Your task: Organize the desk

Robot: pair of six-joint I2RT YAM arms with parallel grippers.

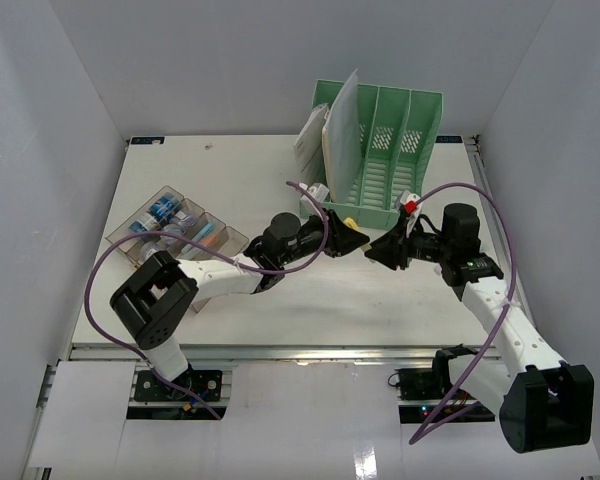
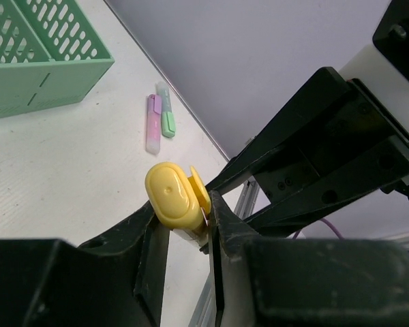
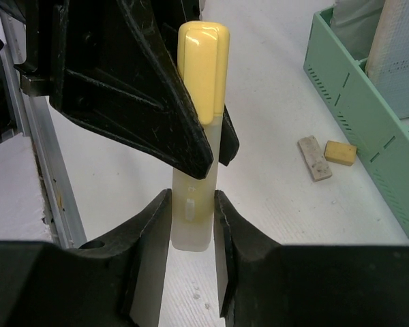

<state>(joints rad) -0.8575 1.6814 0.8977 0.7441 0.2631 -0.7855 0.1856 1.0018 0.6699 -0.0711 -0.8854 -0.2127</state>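
A highlighter with a yellow cap [image 3: 201, 61] and a pale see-through body [image 3: 191, 221] is held in the air between both grippers, above the white desk [image 1: 230, 180]. My right gripper [image 3: 192, 204] is shut on the lower body. My left gripper [image 2: 187, 211] comes in from the other side and its fingers press on the body just below the yellow cap [image 2: 170, 194]. In the top view the left gripper [image 1: 352, 240] and right gripper [image 1: 383, 250] meet tip to tip just in front of the green file rack [image 1: 390, 150]; the highlighter is partly hidden between them there.
A clear compartment tray [image 1: 170, 225] with small items sits at the left. A purple highlighter [image 2: 152, 122] and a green one [image 2: 166, 116] lie side by side. A grey eraser [image 3: 314, 158] and a yellow eraser [image 3: 340, 152] lie by the rack. The metal rail [image 3: 44, 170] edges the desk.
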